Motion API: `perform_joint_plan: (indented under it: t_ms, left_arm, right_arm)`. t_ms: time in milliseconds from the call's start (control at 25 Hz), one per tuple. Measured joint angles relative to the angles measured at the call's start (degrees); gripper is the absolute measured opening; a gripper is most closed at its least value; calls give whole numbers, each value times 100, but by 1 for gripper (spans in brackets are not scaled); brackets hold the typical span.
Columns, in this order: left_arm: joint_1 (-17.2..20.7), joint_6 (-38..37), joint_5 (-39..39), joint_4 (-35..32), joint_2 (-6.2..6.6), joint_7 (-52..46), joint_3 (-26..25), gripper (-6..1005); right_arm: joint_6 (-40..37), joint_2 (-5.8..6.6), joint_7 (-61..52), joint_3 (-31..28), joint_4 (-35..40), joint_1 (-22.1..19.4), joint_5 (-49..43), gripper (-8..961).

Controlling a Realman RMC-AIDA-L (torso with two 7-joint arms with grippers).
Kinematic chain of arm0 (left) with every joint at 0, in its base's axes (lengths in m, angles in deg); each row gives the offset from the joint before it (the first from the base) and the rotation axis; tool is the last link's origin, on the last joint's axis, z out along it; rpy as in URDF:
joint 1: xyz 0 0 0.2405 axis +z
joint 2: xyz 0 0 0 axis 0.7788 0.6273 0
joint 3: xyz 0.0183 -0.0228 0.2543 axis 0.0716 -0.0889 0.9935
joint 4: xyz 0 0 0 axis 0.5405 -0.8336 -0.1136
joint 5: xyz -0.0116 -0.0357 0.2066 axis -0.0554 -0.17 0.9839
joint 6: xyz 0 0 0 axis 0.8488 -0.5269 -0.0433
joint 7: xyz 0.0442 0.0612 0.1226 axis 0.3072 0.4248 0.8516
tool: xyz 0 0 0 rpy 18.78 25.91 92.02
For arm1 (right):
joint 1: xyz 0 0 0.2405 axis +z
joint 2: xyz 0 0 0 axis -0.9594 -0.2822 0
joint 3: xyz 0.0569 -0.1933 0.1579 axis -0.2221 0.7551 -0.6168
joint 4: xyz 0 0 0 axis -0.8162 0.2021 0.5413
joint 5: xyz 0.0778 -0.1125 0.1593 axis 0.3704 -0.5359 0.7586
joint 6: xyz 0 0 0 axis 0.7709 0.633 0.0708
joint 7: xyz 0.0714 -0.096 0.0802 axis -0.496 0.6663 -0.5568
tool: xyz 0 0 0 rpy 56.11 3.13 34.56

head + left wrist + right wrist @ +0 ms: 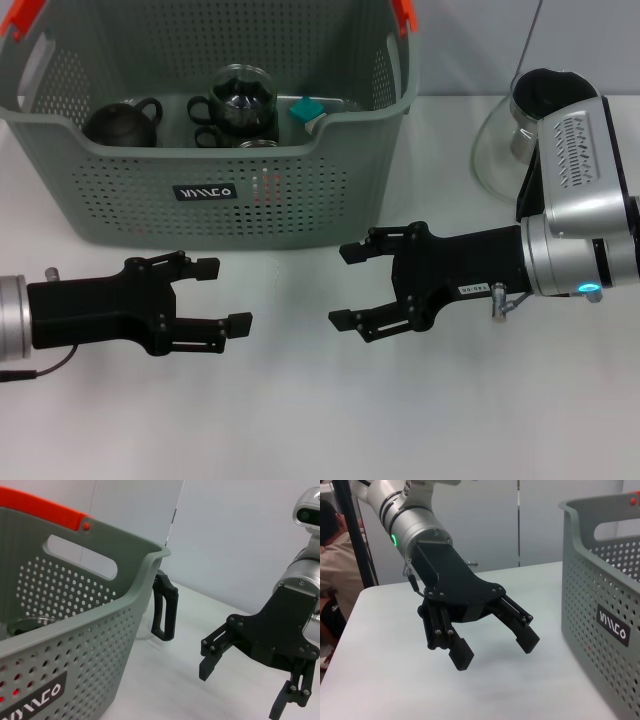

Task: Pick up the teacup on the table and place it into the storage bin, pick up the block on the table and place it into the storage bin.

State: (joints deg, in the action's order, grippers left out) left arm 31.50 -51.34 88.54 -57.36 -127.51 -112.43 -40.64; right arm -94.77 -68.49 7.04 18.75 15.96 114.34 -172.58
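Note:
The grey-green perforated storage bin (pixel 140 205) stands at the back left of the white table. Inside it I see a dark brown teacup (pixel 122 122) at the left and a teal block (pixel 305 110) toward the right. My left gripper (pixel 224 295) hovers open and empty in front of the bin, over bare table. Facing it from the right, my right gripper (pixel 345 286) is also open and holds nothing. The left wrist view shows the bin's corner (pixel 125 600) and the right gripper (pixel 240 692). The right wrist view shows the left gripper (pixel 495 652) beside the bin (pixel 600 605).
A glass pot with black handles (pixel 240 100) sits in the middle of the bin. A glass pitcher with a black handle (pixel 505 140) stands on the table at the back right, behind my right arm. A person (pixel 332 570) sits beyond the table's far end.

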Motion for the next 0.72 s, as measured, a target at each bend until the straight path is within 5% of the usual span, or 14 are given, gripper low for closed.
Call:
perform_joint_plan:
  t_ms: [720]
  left_arm:
    - [-22, 34, 19, 72, 1, 1, 27, 956]
  right_arm:
    - [11, 0, 0, 11, -1, 31, 7, 883]
